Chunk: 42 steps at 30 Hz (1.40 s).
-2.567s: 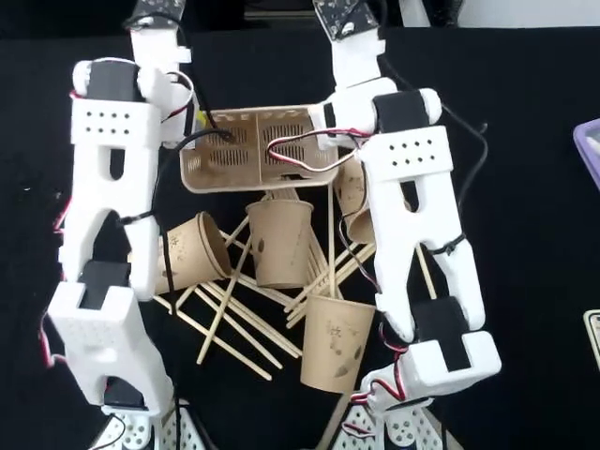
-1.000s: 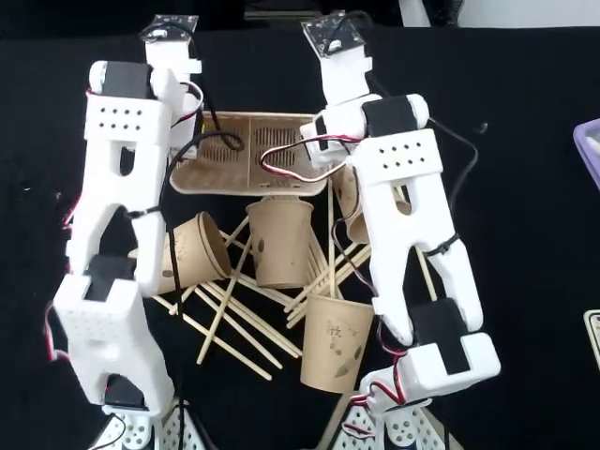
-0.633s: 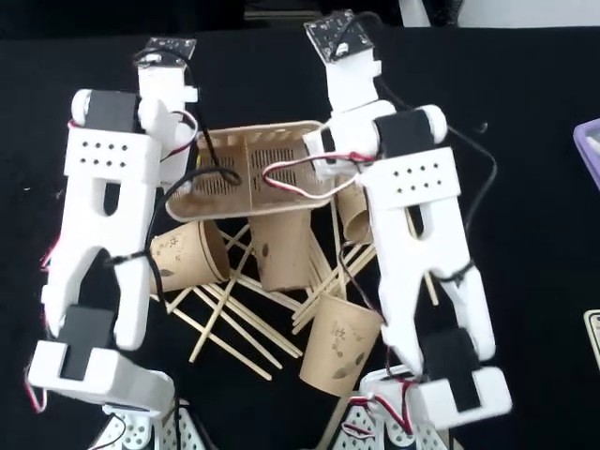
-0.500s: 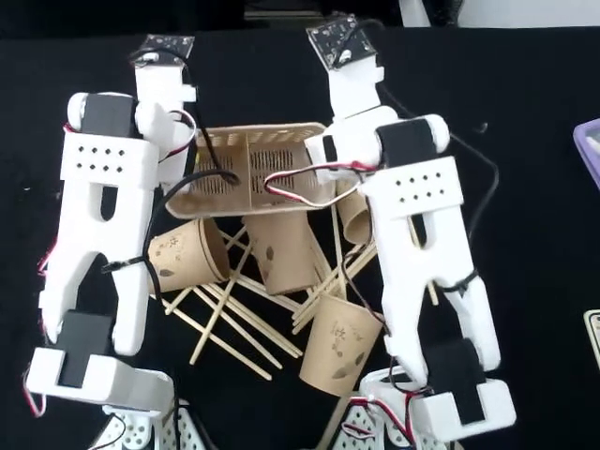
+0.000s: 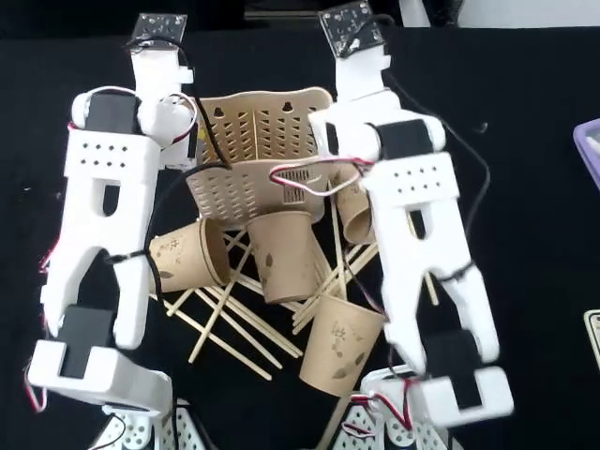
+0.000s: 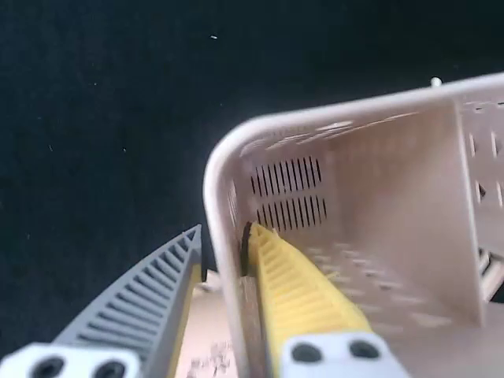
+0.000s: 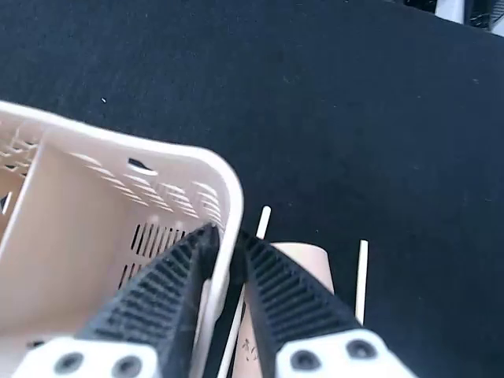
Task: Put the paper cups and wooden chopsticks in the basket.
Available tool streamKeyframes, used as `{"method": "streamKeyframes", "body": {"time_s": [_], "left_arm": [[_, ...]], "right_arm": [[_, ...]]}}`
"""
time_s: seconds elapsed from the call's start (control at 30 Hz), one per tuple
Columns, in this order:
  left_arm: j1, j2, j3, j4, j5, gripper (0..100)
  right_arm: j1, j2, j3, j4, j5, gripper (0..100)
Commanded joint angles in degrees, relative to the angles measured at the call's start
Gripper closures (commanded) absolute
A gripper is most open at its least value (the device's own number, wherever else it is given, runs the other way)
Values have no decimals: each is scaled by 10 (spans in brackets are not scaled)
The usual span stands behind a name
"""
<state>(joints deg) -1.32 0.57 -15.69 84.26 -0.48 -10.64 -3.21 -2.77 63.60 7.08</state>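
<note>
two grippers, one tilted basket

the basket sits tilted between the two arms, its perforated inner wall and the outside of its near wall turned up toward the overhead camera. the left gripper is clenched on one end wall – yellow finger inside the basket, grey finger outside. the right gripper pinches the rim at the opposite end corner, its black fingers closed on the plastic.

the paper cups are all out on the black table. one lies on its side by the left arm, and one sits just under the basket's lower edge. another lies nearer the arm bases – and a fourth is half hidden beneath the right arm. the wooden chopsticks lie scattered and crossed under and around the cups, none in the basket.
</note>
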Motion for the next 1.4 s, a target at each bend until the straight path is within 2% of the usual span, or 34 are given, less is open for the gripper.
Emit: {"method": "streamKeyframes", "body": {"time_s": [0.0,0.3,0.47,0.63,0.8,1.07,1.37], "left_arm": [[-29,28,-28,-11,9,891],[-95,78,-160,-6,9,895],[-95,78,-149,-7,9,950],[-98,79,-145,-11,9,953],[-96,88,-137,-13,9,954],[-107,125,-44,-73,38,955],[-67,125,-59,8,-11,955]], "right_arm": [[4,35,-84,25,1,988],[-3,95,-233,59,1,988],[-28,162,-284,58,1,988],[-29,208,-342,63,-4,988],[-28,215,-344,89,1,988],[-9,228,-294,86,6,988],[15,196,-263,164,49,988]]}}
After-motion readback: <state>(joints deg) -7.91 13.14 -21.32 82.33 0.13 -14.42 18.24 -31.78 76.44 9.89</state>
